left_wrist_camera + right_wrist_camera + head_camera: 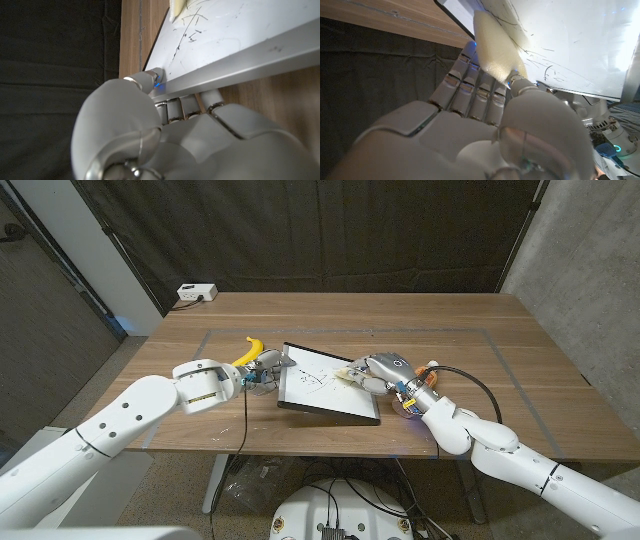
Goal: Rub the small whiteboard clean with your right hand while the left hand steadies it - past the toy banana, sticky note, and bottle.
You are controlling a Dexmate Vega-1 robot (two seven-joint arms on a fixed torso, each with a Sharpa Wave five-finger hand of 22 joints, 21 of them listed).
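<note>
The small whiteboard (325, 385) is held up at a tilt over mid-table with thin black scribbles on it. My left hand (255, 373) grips its left edge. In the left wrist view the thumb of my left hand (150, 125) sits on the silver frame (240, 65) and the fingers reach under it. My right hand (378, 370) is over the board's right part and pinches a pale foam eraser (351, 374) against the surface. The eraser (495, 47) shows between the fingertips of my right hand (485, 115), pressed on the whiteboard (570, 40). A yellow toy banana (247, 350) lies just behind my left hand.
A white box (196, 293) with a cable stands at the table's far left corner. Bare wood (450, 320) stretches behind and to the right of the board. A dark curtain hangs behind the table, and a cable runs by my right wrist (425, 380).
</note>
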